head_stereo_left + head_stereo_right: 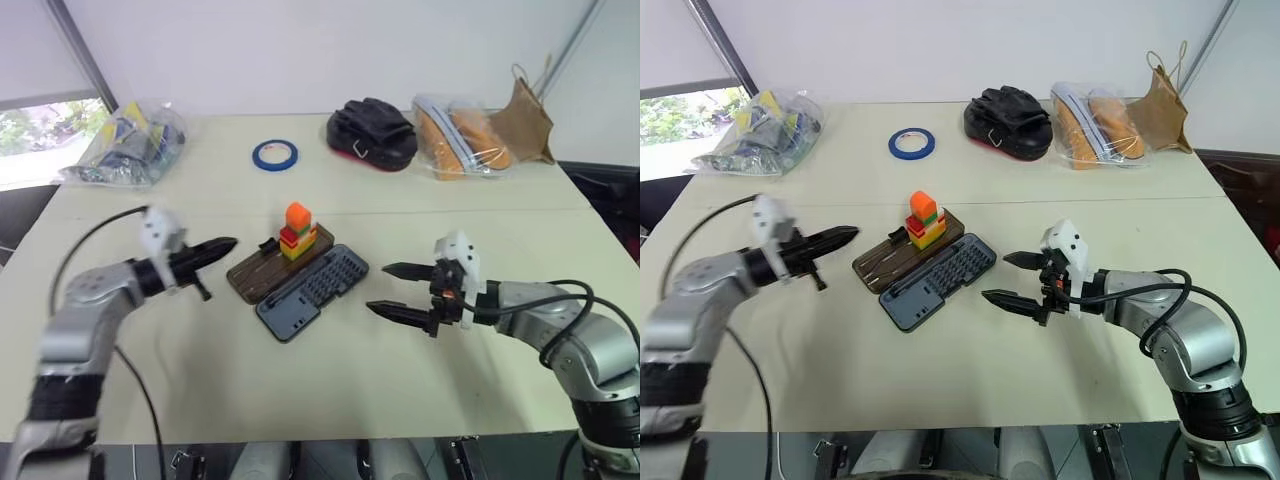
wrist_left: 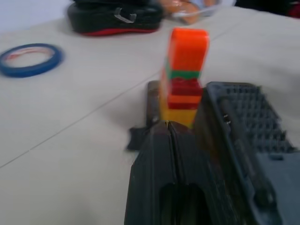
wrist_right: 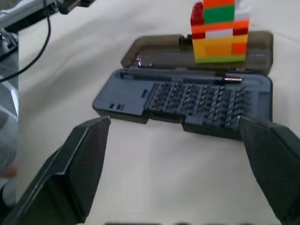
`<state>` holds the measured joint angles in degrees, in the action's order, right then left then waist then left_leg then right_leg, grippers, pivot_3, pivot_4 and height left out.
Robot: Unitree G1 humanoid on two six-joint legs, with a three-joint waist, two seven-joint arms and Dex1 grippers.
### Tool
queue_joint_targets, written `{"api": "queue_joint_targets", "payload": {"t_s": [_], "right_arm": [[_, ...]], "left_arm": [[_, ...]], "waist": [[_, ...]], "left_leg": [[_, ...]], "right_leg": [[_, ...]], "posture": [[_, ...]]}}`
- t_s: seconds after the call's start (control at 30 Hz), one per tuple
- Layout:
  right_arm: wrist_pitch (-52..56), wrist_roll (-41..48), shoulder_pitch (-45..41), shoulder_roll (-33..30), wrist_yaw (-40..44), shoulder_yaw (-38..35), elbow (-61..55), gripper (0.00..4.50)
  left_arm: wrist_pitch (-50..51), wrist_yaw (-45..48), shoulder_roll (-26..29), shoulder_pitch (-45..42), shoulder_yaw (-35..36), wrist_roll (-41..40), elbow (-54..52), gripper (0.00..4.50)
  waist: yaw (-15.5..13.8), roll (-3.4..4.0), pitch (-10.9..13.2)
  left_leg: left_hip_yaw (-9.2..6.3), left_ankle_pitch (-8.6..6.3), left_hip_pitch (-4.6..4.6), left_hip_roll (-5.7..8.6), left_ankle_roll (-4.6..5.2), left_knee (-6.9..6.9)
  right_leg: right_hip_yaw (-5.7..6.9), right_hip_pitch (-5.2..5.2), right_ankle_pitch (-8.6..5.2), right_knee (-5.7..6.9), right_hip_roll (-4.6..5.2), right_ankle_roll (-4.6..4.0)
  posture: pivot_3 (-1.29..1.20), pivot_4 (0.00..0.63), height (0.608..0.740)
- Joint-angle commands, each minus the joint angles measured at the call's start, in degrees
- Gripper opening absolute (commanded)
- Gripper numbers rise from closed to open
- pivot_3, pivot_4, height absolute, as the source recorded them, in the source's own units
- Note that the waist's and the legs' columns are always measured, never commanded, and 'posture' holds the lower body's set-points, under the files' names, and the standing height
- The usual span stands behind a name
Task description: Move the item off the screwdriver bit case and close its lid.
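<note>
Counter (image 1: 420, 400): pale, carrying the open screwdriver bit case (image 1: 298, 278) at its middle.
Head views: the item (image 1: 297, 231) stands on the brown lid (image 1: 262, 265); left end effector (image 1: 218, 246) closed, just beside the lid; right end effector (image 1: 395, 290) spread wide, near the tray side.
Left wrist view: closed fingers (image 2: 164, 159) point at the item (image 2: 185, 75).
Right wrist view: open fingers (image 3: 79, 164) frame the case (image 3: 187, 98).

Case (image 3: 187, 101) lies open, blocks (image 3: 219, 33) standing on brown lid (image 3: 154, 54); right gripper (image 3: 180, 173) fingers spread wide before the bit tray (image 3: 206, 105).
</note>
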<state>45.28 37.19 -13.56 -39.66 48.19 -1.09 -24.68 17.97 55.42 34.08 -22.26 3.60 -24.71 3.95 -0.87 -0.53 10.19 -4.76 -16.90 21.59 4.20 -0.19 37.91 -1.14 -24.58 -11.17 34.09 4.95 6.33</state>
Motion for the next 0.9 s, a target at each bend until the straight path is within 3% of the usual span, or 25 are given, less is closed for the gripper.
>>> {"api": "queue_joint_targets", "payload": {"t_s": [0.03,0.23,0.43,0.57,0.77,0.9], "right_arm": [[-1.61,-1.08,1.75,-0.66,-0.53,0.19,-3.06,4.49],[-2.18,-1.63,4.39,0.47,-3.11,-0.42,-4.95,4.49],[-2.66,-1.9,7.14,2.1,-6.07,-0.69,-6.91,4.49],[-3.25,-1.86,7.86,2.47,-6.64,-0.7,-6.8,4.5],[-4.15,-2.39,6.2,3.15,-6.11,0.61,-4.59,4.5],[-4.15,-2.14,4.76,3.06,-5.15,0.9,-3.58,4.5]], "left_arm": [[-5.2,3.28,-2.3,-5.47,-3.77,3.44,7.45,0.0],[-11.16,5.74,-5.68,-11.66,-6.5,7.26,18.15,0.0],[-10.23,8.08,-5.35,-13.38,-5.54,6.84,19.89,0.0],[-6.83,10.41,-2.6,-10.95,-3.83,4.61,15.82,1.28],[-3.98,10.5,0.01,-7.75,-2.7,3.68,10.81,4.44],[-4.87,5.45,-1.75,-9.13,-1.4,4.42,11.77,4.48]], "waist": [[0.09,0.0,0.0],[0.55,-0.01,0.01],[0.28,-0.02,0.01],[0.44,-0.02,0.01],[0.35,-0.02,0.01],[0.14,-0.03,0.01]], "left_leg": [[0.01,0.0,0.01,0.01,0.0,0.0],[0.03,0.0,0.0,-0.07,0.0,0.0],[0.02,0.0,0.01,-0.05,0.01,0.0],[0.01,0.0,0.01,-0.06,0.01,0.0],[0.01,0.0,-0.01,-0.06,0.01,0.0],[0.0,0.0,0.0,-0.05,0.01,0.04]], "right_leg": [[-0.01,0.0,0.0,0.0,0.01,0.0],[-0.05,-0.08,0.01,0.06,-0.08,0.01],[-0.04,-0.06,0.01,0.05,-0.07,0.02],[-0.04,-0.07,0.01,0.07,-0.08,0.02],[-0.05,-0.05,0.01,0.09,-0.07,0.02],[-0.04,-0.03,0.01,0.08,-0.06,0.02]], "posture": [[0.0,0.15,0.74],[0.0,0.15,0.74],[0.0,0.15,0.74],[0.0,0.15,0.74],[0.0,0.15,0.74],[0.0,0.15,0.74]]}}
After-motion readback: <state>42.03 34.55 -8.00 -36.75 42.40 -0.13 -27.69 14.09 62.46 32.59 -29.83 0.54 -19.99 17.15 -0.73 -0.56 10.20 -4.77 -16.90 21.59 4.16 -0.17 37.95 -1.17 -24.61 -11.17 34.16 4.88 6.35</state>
